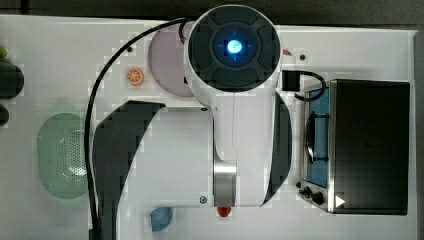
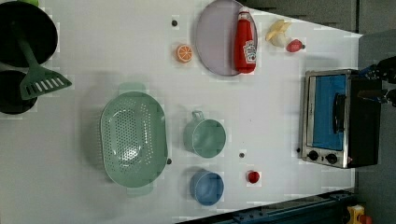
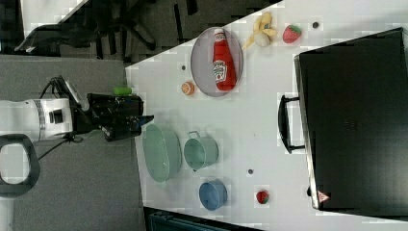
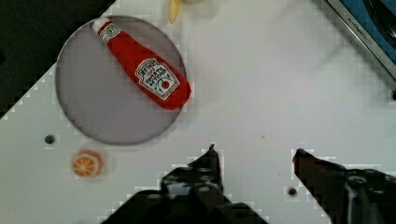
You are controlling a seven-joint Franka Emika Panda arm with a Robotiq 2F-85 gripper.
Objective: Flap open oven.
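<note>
Jaws spread, holding nothing; boxy oven (image 2: pixel 341 119), glossy blue-tinted door shut.

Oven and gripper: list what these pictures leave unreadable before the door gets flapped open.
- Oven interior: hidden behind the blue-tinted door in the left view.
- Knob markings: too small in the left view.
- Oven front: the top view has the arm across most of the table beside it.
- Gripper: fingers open in the wrist view, bases cut off by the edge.

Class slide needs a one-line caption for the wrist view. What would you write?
Open gripper above the white table, a ketchup bottle lying on a grey plate ahead and the oven at the edge.
</note>
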